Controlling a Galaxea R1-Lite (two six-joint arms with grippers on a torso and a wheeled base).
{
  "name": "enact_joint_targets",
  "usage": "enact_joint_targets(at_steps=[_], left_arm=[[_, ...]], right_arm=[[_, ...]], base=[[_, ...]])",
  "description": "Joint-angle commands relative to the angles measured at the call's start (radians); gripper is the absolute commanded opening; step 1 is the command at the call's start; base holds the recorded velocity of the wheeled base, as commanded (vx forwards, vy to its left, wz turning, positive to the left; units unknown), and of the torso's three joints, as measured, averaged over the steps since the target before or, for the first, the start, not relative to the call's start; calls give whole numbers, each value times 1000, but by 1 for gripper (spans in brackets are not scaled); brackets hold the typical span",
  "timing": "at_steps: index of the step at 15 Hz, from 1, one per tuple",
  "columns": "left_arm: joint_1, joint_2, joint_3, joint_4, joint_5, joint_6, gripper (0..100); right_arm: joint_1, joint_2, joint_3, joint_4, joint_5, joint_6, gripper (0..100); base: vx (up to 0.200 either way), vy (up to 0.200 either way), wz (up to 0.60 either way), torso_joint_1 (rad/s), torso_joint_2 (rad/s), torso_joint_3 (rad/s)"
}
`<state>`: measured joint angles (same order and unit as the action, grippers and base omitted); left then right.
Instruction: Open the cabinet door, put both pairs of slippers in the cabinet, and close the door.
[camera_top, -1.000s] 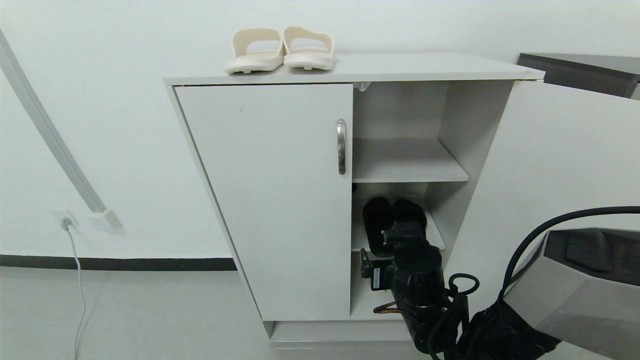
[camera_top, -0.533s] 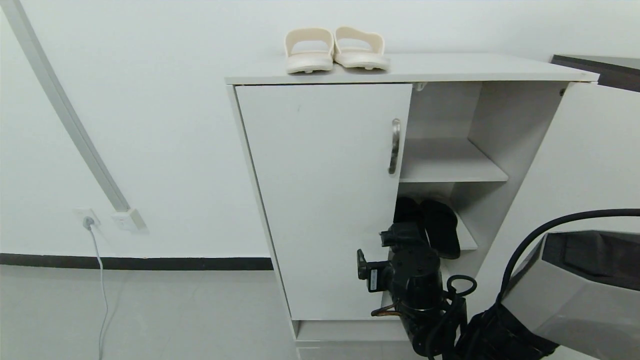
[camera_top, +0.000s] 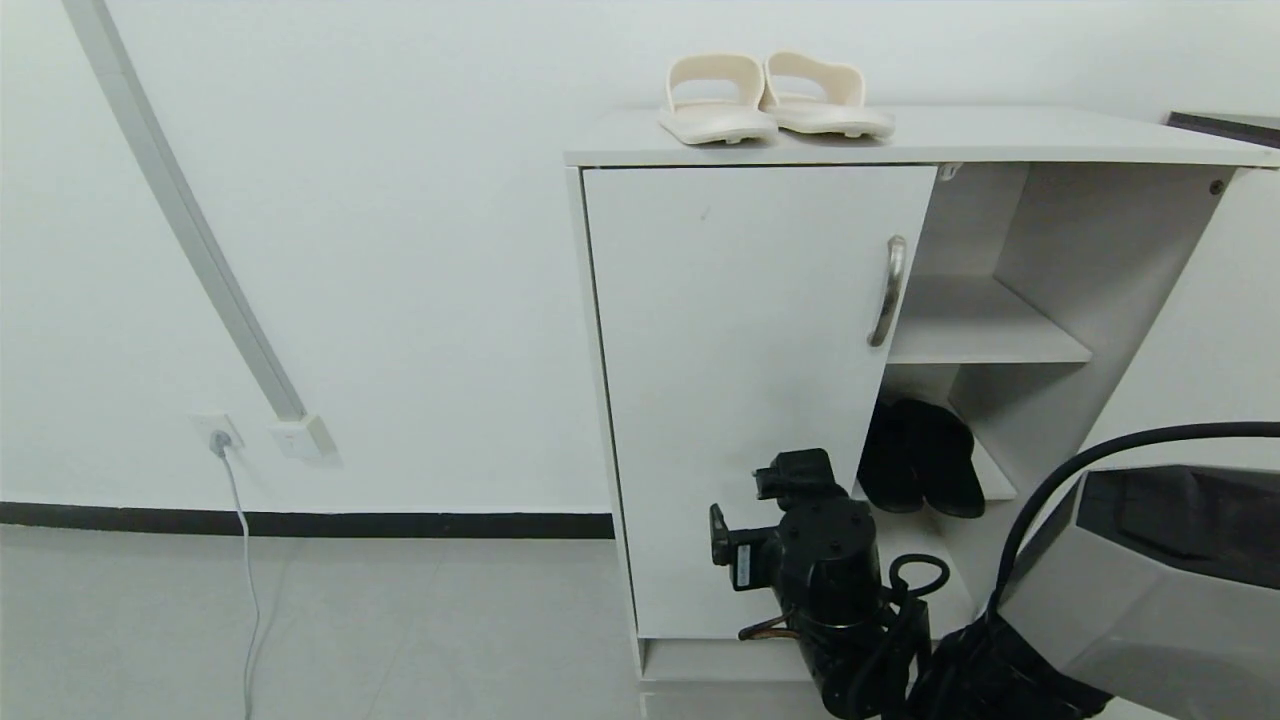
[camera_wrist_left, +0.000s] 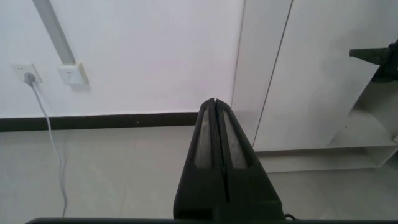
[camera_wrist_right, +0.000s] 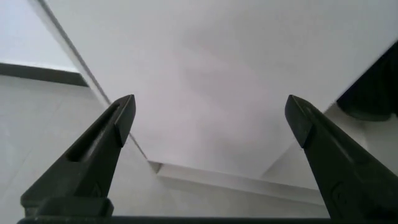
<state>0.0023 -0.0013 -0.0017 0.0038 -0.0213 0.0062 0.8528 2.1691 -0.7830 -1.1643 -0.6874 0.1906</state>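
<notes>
White wall socket (camera_top: 215, 437) with a plugged-in cable sits low on the far left. The left tool (camera_wrist_left: 214, 134), fingers pressed together, points at the wall beside the cabinet (camera_top: 1050, 135). Cream slippers (camera_top: 775, 98) lie side by side on the cabinet's top, above its closed left door (camera_top: 740, 400). The right tool (camera_wrist_right: 211, 124), spread wide, faces that door low down. Black slippers (camera_top: 920, 470) rest on the second shelf down, in the open right half.

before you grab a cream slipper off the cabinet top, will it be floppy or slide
The cream moulded slide slippers look thick-soled and one-piece, so probably light and only slightly bendy. Resting loose on the smooth white cabinet top, one would likely slide if nudged.
</notes>
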Motion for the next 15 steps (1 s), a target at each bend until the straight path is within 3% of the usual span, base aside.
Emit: enact_joint_targets(at_steps=[1, 8, 15], left_arm=[[-1, 1, 0, 1, 0, 0, 0], [-1, 1, 0, 1, 0, 0, 0], [-1, 1, 0, 1, 0, 1, 0]], right_arm=[[0, 1, 4, -2, -1, -5, 100], [-34, 67, 83, -249, 43, -143, 100], [-37, 70, 93, -267, 54, -157, 100]], base=[[0, 0, 0, 0, 0, 0], [0, 0, 0, 0, 0, 0], [0, 0, 0, 0, 0, 0]])
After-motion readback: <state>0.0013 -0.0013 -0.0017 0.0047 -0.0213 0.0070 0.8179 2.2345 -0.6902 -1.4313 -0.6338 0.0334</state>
